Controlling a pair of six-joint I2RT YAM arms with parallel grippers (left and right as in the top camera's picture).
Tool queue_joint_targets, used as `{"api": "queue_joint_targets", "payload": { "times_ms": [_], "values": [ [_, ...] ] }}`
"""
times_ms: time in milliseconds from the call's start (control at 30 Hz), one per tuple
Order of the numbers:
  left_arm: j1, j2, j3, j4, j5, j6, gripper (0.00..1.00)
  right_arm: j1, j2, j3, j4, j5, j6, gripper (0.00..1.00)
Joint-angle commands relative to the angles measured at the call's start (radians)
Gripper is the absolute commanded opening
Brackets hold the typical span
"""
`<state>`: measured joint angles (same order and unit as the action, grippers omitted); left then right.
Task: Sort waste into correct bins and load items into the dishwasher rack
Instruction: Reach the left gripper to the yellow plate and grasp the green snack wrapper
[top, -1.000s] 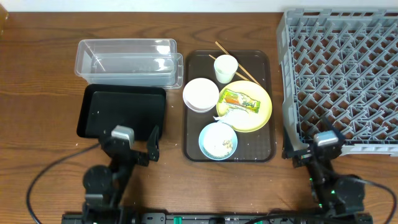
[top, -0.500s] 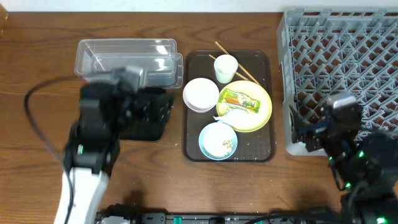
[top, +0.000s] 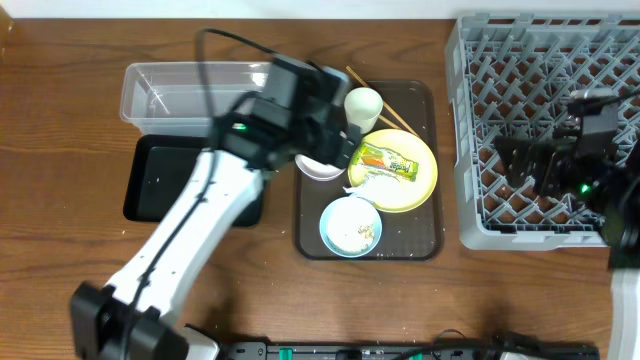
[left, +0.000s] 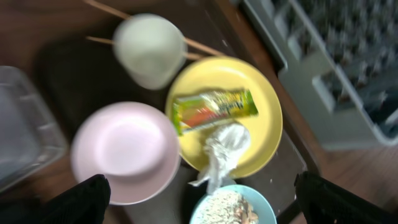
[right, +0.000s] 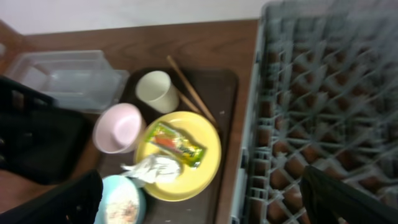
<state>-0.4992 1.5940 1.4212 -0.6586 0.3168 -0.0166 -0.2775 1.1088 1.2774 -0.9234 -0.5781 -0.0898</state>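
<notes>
My left gripper (top: 325, 135) is open and empty, held above the white bowl (top: 322, 168) and white cup (top: 362, 108); it also shows in its wrist view (left: 208, 208). The yellow plate (top: 410, 185) carries the green-and-orange wrapper (top: 388, 160) and crumpled paper (top: 372, 186). The light blue bowl (top: 351, 227) holds rice scraps. Chopsticks (top: 395, 118) lie behind the cup. My right gripper (top: 538, 165) is open and empty above the grey rack (top: 540, 60). The clear tub (top: 180, 95) and black tray (top: 165, 180) sit at the left.
The dishes all rest on a dark brown serving tray (top: 420, 235) in the middle of the wooden table. The rack's near wall (top: 470, 200) stands just right of that tray. My left arm crosses over the black tray.
Both arms moved in from the table's front edge. The left gripper swung right and back to above the serving tray. The right gripper moved back over the rack.
</notes>
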Motion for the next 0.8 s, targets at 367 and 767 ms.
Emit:
{"api": "queue_joint_targets", "payload": {
  "times_ms": [367, 767],
  "values": [
    [-0.199, 0.206, 0.023, 0.117, -0.016, 0.058, 0.97, -0.064, 0.133, 0.024, -0.045, -0.176, -0.021, 0.99],
    [-0.206, 0.384, 0.023, 0.122, -0.217, -0.12, 0.95, -0.064, 0.133, 0.024, -0.084, -0.081, -0.023, 0.98]
  ]
}}
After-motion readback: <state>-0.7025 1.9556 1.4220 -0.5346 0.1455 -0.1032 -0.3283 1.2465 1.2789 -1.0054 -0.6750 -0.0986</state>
